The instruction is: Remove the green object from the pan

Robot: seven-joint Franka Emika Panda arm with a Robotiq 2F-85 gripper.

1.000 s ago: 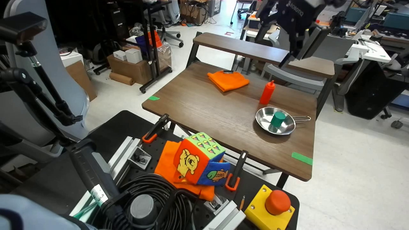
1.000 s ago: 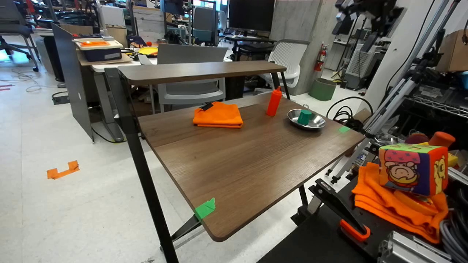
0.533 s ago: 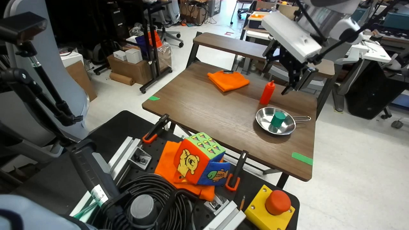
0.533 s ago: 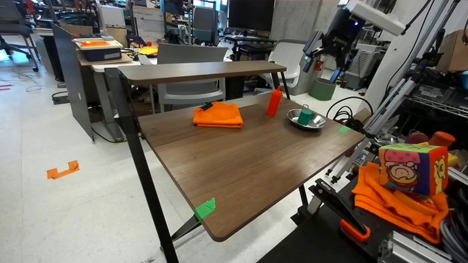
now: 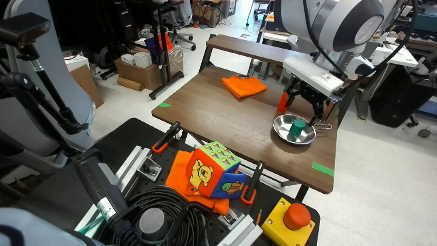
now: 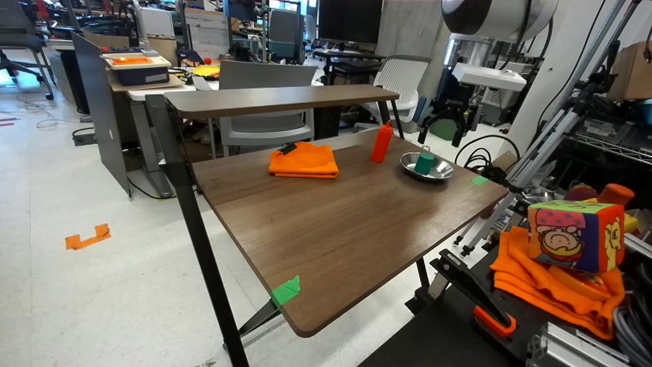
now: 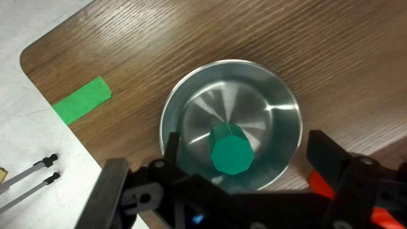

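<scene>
The green object (image 5: 297, 127) is a small dark green block with a many-sided flat top. It stands inside the shiny round silver pan (image 5: 283, 128) on the wooden table. Both also show in an exterior view, the block (image 6: 424, 163) and the pan (image 6: 444, 172), and in the wrist view, the block (image 7: 232, 155) and the pan (image 7: 222, 95). My gripper (image 5: 299, 113) is open and empty, above and behind the pan; it shows too in an exterior view (image 6: 439, 140). In the wrist view, the block appears between the wide-apart fingers (image 7: 244, 141), touching neither.
A red squeeze bottle (image 6: 382, 142) stands close behind the pan, partly hidden by a finger in an exterior view (image 5: 282, 102). A folded orange cloth (image 5: 244, 87) lies farther along the table. A raised shelf (image 6: 285, 98) runs along the back. The pan's wire handle (image 5: 322, 126) points to the table's end.
The arm has come down into view, and the gripper has lowered and turned to point down near the pan. The block, pan, bottle and cloth have not moved.
</scene>
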